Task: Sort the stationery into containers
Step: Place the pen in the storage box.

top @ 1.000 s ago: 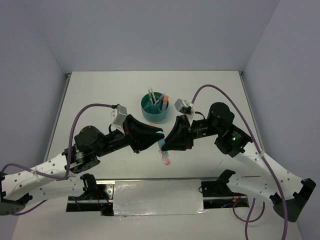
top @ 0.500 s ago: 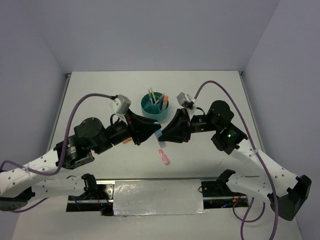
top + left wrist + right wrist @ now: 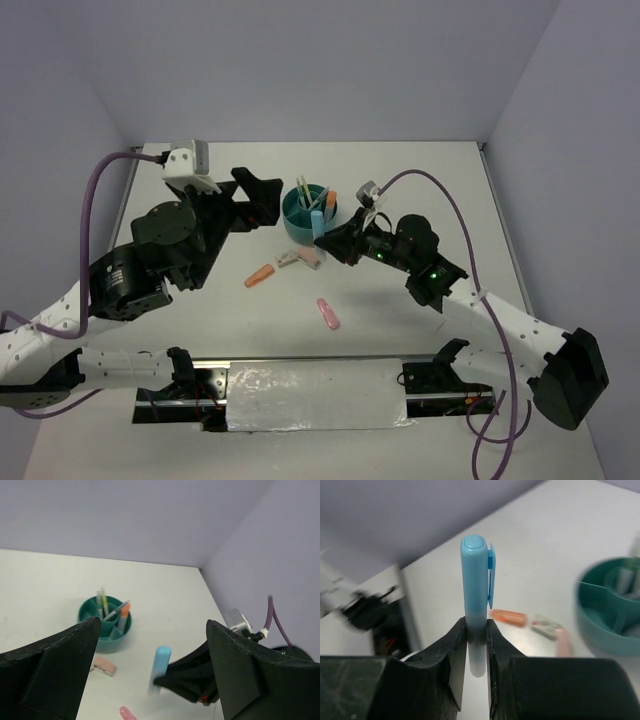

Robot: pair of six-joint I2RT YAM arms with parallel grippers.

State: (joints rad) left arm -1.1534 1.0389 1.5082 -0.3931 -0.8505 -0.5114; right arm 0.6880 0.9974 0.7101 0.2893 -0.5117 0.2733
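From above, the left arm rears up high with its elbow bent. Its left gripper [image 3: 262, 198] is spread wide and empty, just left of the organizer [image 3: 299, 236]. The right arm reaches low and leftward over the white table [image 3: 430, 180]. Its right gripper [image 3: 324, 234] pinches a pale blue pen [image 3: 317, 221] at the organizer's near right rim. The organizer is a round teal plastic tub with thin pens [image 3: 303, 190] poking up out of it. Near of it on the table lie an orange cap [image 3: 259, 275], a pinkish eraser [image 3: 300, 260] and a pink stub [image 3: 328, 313].

The left wrist view shows two matt black fingers [image 3: 50, 675] far apart with nothing between them. Beyond them sits the organizer [image 3: 85, 617], divided inside, and the pen [image 3: 161, 662] stands tilted in the right gripper [image 3: 161, 682].

In the right wrist view, black fingers [image 3: 452, 650] clamp the pen [image 3: 476, 580] by its pale barrel. Its smooth cap end, with a clip, sticks out past them. The organizer [image 3: 600, 630] is blurred at the right, and the cap [image 3: 509, 616] and eraser [image 3: 546, 626] lie left of it.
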